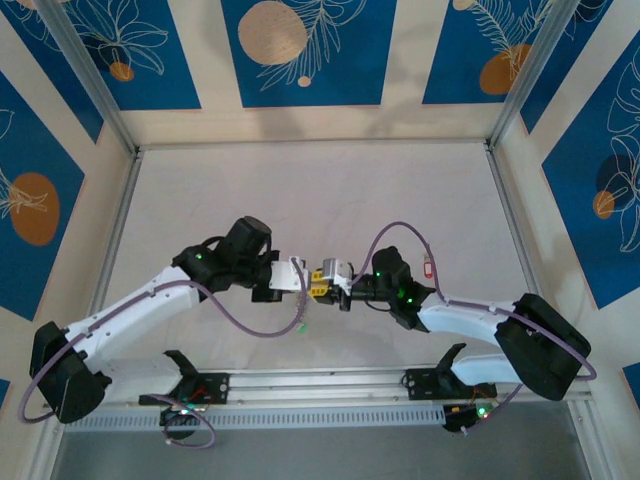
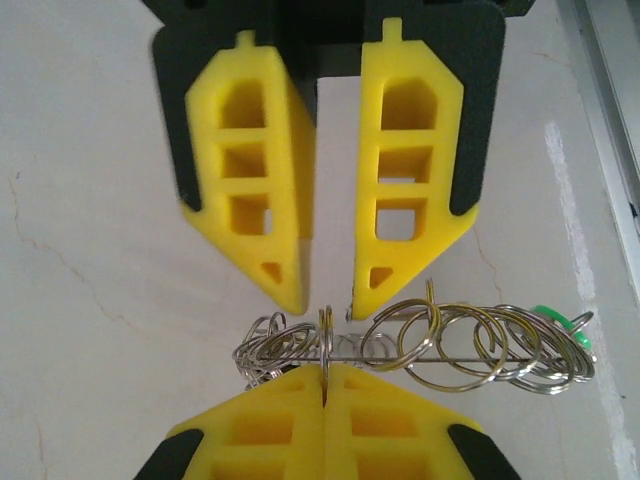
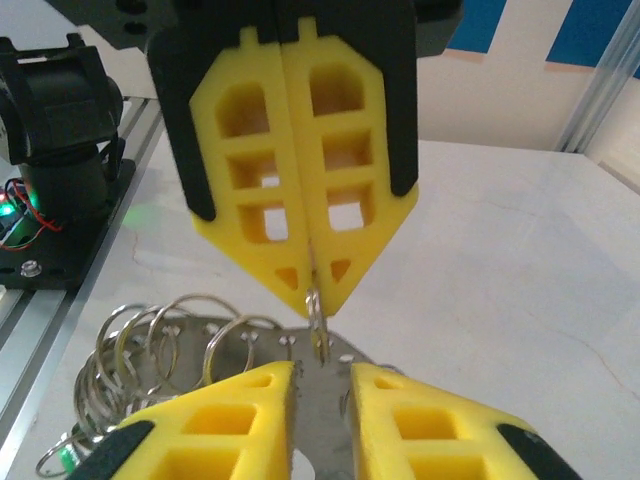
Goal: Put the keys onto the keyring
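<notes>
Tabletop lies pale and wide beneath everything. Over its near middle the two arms bend inward until their grippers meet tip to tip.

The left gripper has its yellow fingers pressed flat together, with no gap between them. A small ring is nipped edge-on in the seam at the very tips. From the right wrist camera the same pinch shows from the other side: the left gripper hangs tips down and the small ring dangles out of its closed point.

The right gripper faces it with jaws parted only a narrow way, a slim slot between its fingers. Nothing is clamped in that slot. In the left wrist camera its two tips stand just above the metalwork. I can't tell whether they touch it.

Between the two sets of fingertips sits a bunch of silvery rings, overlapping and standing on edge. They are strung through holes in a flat metal plate, which seen edge-on runs as a thin straight line from the left gripper's tips out to one side. This flat silvery piece with small holes lies just beyond the right gripper's tips, under the held ring.

At the far end of the bunch, well off to the side of both grippers, a green tag peeks out behind the last rings. The key it belongs to is too small to make out.
</notes>
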You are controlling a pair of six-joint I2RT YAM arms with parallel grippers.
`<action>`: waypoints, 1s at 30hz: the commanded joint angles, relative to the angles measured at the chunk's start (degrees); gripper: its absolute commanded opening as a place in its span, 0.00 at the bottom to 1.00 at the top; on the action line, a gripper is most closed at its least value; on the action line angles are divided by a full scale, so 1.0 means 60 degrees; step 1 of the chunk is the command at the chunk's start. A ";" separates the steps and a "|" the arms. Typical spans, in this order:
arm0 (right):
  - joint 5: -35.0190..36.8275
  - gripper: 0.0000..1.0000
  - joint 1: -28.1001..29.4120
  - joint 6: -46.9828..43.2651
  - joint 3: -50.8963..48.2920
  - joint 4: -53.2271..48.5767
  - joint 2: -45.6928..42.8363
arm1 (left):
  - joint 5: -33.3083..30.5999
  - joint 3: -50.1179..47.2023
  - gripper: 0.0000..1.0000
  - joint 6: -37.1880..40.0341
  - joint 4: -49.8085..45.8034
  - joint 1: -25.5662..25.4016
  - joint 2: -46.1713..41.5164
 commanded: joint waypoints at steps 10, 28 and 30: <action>-0.0090 0.23 0.0144 -0.0147 0.0499 0.0168 0.0486 | 0.0524 0.0628 0.00 0.0417 -0.0611 -0.0114 0.0283; -0.0916 0.00 -0.0017 -0.0863 -0.1073 0.2927 -0.0427 | 0.0688 -0.1649 0.59 -0.0288 0.1440 0.0500 -0.2559; -0.0937 0.00 -0.0025 -0.1432 -0.1392 0.3402 -0.0419 | 0.1124 -0.1569 0.56 -0.0153 0.1090 0.0515 -0.2506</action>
